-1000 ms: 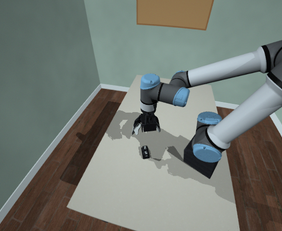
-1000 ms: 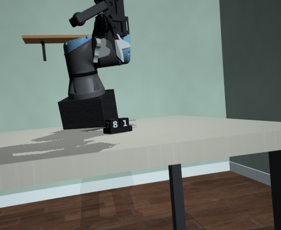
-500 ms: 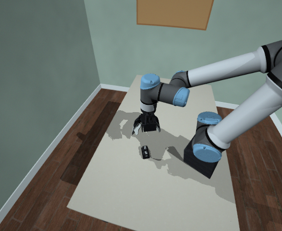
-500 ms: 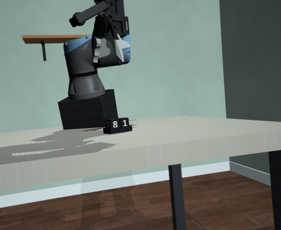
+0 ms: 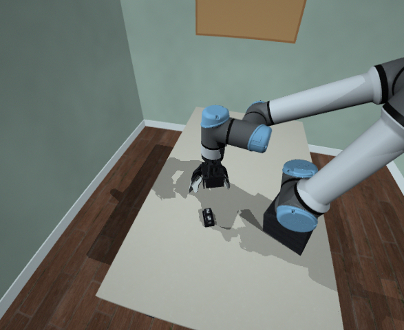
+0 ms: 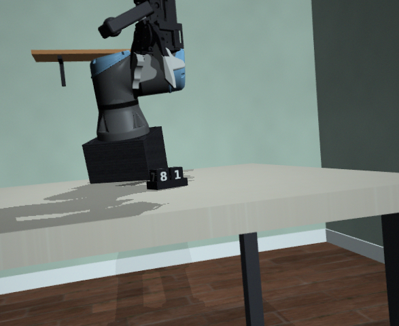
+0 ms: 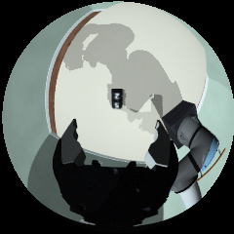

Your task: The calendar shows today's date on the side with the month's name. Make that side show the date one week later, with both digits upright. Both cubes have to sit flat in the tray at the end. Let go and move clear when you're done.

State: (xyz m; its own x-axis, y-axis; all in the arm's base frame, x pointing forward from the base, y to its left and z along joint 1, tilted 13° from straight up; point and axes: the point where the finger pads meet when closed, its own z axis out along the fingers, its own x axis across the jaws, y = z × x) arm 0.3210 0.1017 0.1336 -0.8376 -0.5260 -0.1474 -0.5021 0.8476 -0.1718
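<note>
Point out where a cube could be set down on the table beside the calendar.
Open patches: the wide stretch of table between the calendar tray and the near edge, and the strip towards the left edge. Tighter: the gap between the tray and the arm's black pedestal. The open pincer hangs above the table beyond the tray, holding nothing.

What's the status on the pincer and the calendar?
Pincer open, empty, high above table. Both cubes sit in tray, untouched, 8 and 1 facing the exterior view. Nothing in between.
</note>
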